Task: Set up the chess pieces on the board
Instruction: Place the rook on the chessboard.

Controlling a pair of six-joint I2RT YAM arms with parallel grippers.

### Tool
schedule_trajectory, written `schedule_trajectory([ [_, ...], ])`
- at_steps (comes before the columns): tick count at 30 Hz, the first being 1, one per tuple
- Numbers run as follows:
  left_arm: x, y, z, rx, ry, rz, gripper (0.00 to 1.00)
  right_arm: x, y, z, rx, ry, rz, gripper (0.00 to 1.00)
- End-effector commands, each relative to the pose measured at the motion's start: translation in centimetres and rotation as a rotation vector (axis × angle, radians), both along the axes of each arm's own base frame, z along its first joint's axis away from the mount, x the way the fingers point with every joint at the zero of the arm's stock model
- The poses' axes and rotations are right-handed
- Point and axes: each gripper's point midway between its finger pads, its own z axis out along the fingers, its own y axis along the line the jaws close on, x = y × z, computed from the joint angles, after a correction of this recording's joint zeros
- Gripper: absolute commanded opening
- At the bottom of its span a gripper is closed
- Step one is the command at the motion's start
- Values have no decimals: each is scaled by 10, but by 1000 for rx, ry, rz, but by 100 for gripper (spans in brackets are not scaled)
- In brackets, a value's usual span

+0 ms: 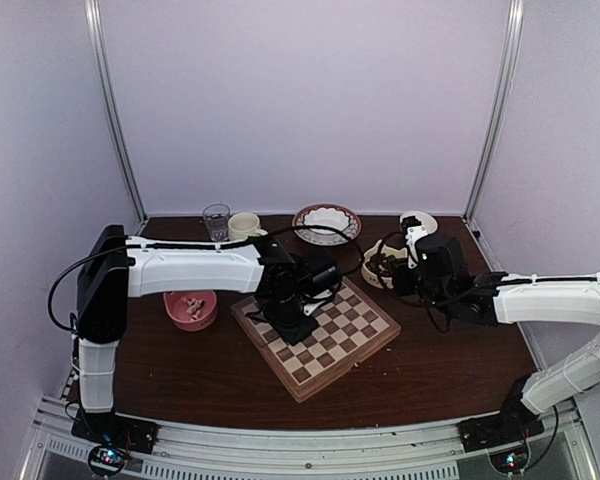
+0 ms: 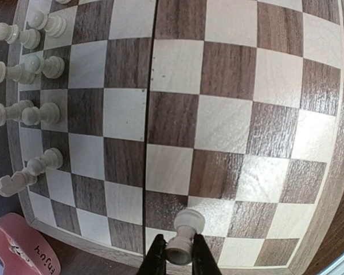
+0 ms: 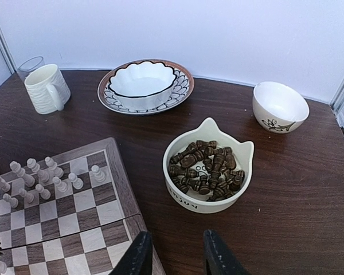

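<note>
**Top, left-wrist and right-wrist views of a two-arm chess set-up.** The board [image 1: 325, 345] lies mid-bench [image 1: 430, 370], turned corner-on to the arms. The left end effector [image 2: 179, 258] is closed on a pale pawn [image 2: 186, 226]. It grips the pawn by the head, and the base stands clear of the fingers. The pawn is over the second row in from the board's edge, where a dark and a pale square meet; whether it touches the board cannot be told.

Other pale chess pieces [image 2: 37, 114] stand upright in two rows along the board's far-left edge. A pink bowl [image 1: 190, 308] sits on the bench just left of the board, its contents too small to make out.

The right end effector [image 3: 178, 258] is open, its two dark fingers apart with nothing between them. It hovers over bare bench between the board's right side and a cat-eared bowl [image 3: 241, 152]. That bowl holds a heap of dark chess pieces [image 3: 206, 169] lying on their sides.

Along the far edge of the bench, from left to right, stand:
- a glass [image 3: 28, 64]
- a ribbed mug [image 3: 46, 89]
- a scalloped white bowl [image 3: 142, 85] on a patterned plate [image 3: 183, 86]
- a small white bowl [image 3: 280, 106]
</note>
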Motion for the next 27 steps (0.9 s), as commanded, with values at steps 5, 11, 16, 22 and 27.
schedule_trajectory([
  [5, -6, -4, -1, 10, 28, -2, 22, 3, -2, 9, 32, -35, -16, 33],
  [11, -2, -4, 10, -8, -3, 15, 44, 1, 0, 11, 39, -37, 6, 34],
  [16, 4, -6, 55, -140, -88, 28, 53, -4, -4, 18, 61, -67, 9, 34],
  [22, 37, 24, 127, -364, -278, 136, 55, -8, 15, 19, 101, -74, 113, 43],
  [27, 75, 82, 154, -552, -444, 310, 56, -25, 68, 17, 119, -24, 395, 37],
])
